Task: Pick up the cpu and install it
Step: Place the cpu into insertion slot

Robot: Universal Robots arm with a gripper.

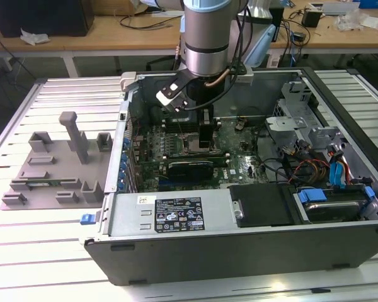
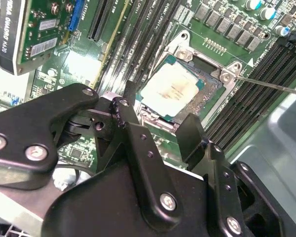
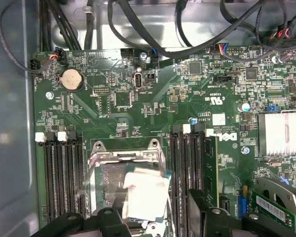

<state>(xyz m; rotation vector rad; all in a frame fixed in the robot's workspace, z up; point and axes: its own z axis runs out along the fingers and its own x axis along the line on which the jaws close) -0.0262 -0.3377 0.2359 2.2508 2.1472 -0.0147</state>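
The gripper (image 2: pixel 158 118) hangs over the cpu (image 2: pixel 173 89) at the socket (image 2: pixel 226 75), memory slots (image 2: pixel 259 84) close alongside. Whether it grips cannot be told.

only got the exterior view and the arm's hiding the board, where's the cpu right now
Observer: In the second wrist view the cpu is over the socket, silver top up, just past the gripper.
Operator: is it square with the socket
Observer: In the first wrist view it looks off to one side, covering part of the socket's metal frame.
Operator: lever clear
Observer: Yes, the thin socket lever sticks out sideways, apart from the cpu.
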